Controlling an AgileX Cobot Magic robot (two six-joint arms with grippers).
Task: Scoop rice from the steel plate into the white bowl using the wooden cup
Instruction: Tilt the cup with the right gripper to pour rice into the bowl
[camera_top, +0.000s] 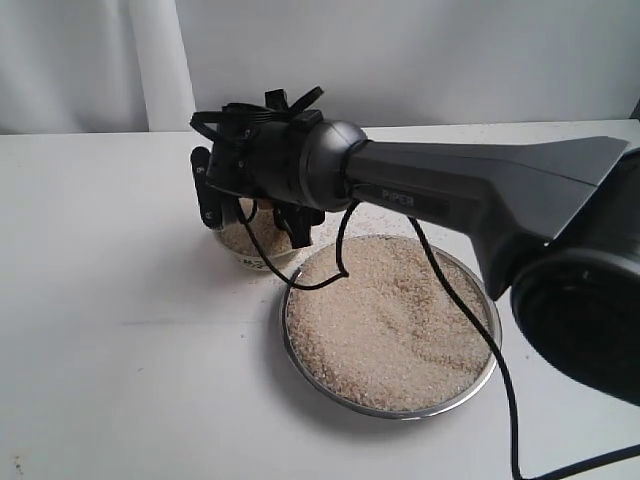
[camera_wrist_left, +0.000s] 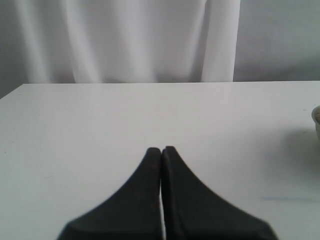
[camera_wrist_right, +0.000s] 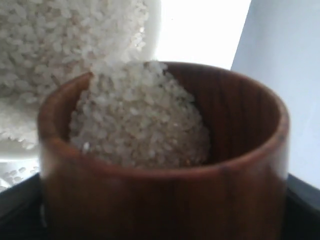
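My right end effector (camera_top: 252, 215) grips the wooden cup (camera_wrist_right: 165, 200), jaws spread wide around it. It hangs over the white bowl (camera_top: 258, 263), left of centre in the exterior view and just beside the steel plate (camera_top: 400, 411). Only the right wrist view shows the cup heaped with rice (camera_wrist_right: 140, 125); from outside, the arm (camera_top: 480, 190) hides it. The left end effector (camera_wrist_left: 161, 150) is pressed shut and empty above the bench (camera_wrist_left: 75, 125). The arm's lettering (camera_top: 398, 197) reads "PIPER".
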